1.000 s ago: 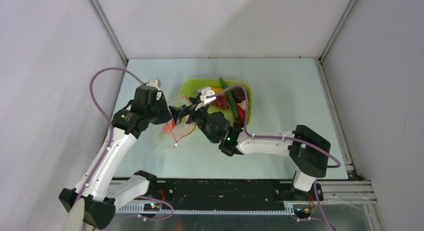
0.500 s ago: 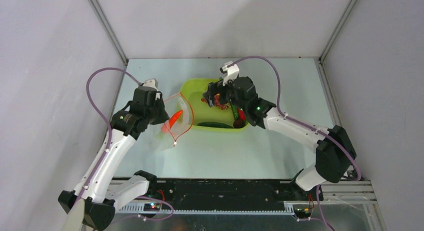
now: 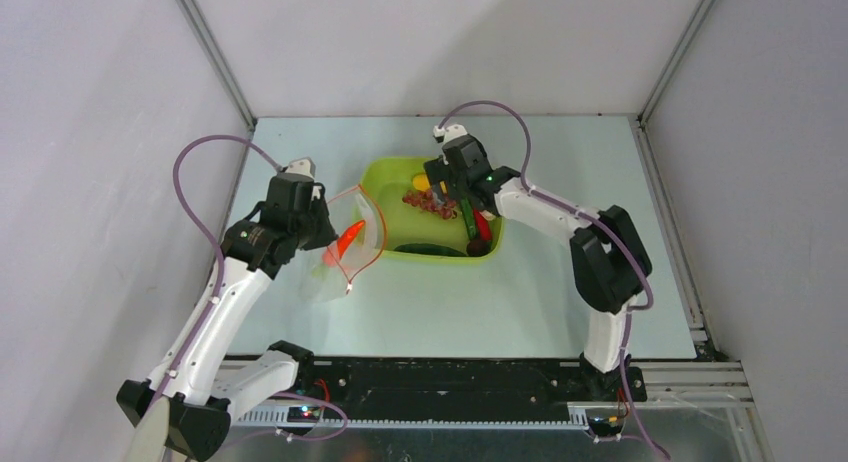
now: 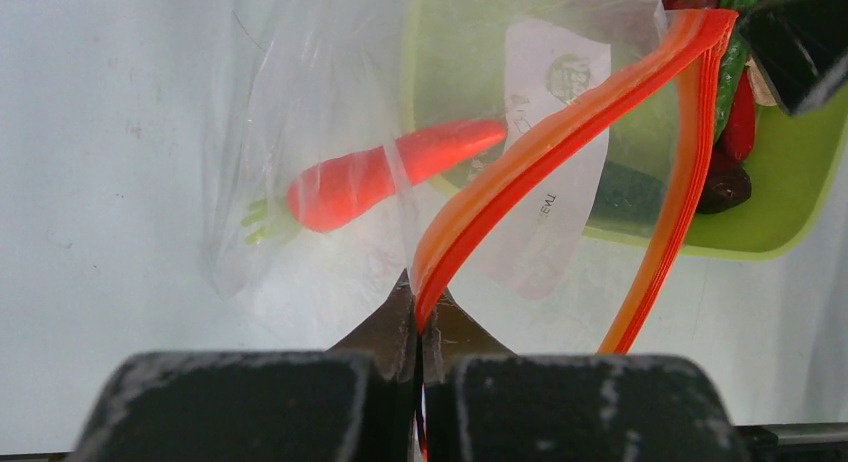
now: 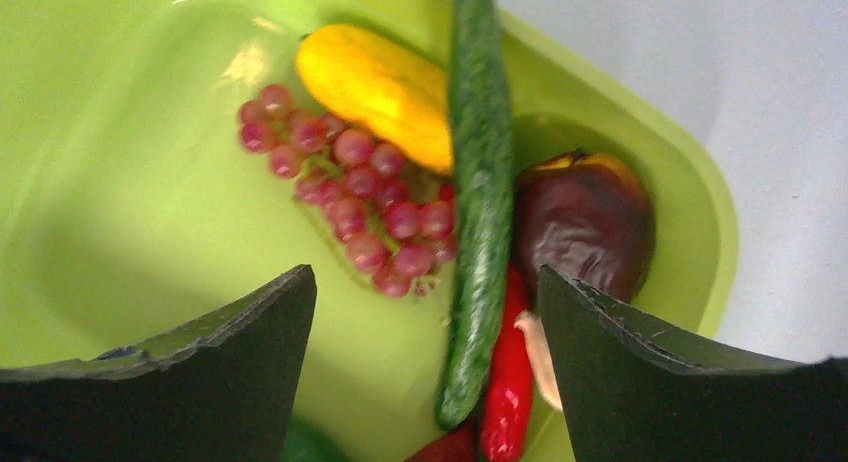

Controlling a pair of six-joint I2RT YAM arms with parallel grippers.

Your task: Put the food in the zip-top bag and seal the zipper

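Note:
The clear zip-top bag (image 4: 300,102) hangs open from my left gripper (image 4: 420,300), which is shut on its orange-red zipper (image 4: 560,132). An orange carrot (image 4: 390,172) lies inside the bag, and it also shows in the top view (image 3: 350,239) beside my left gripper (image 3: 322,227). My right gripper (image 5: 425,282) is open above the food in the lime-green tray (image 5: 120,182). Below it are purplish grapes (image 5: 350,182), a long yellow squash-like vegetable, a green cucumber (image 5: 478,182), a red chili (image 5: 508,382), a maroon ball (image 5: 585,217) and pale garlic (image 5: 540,357). Nothing is between its fingers.
The tray (image 3: 390,187) sits mid-table with the bag's open mouth (image 3: 365,237) against its left side. The right gripper (image 3: 447,187) hovers over the tray's far half. A dark green item (image 3: 430,249) lies at the tray's near edge. Grey walls enclose the table.
My right arm has swung away from the bag's mouth and back over the tray. The carrot now lies in the bag. My left gripper has held the zipper still.

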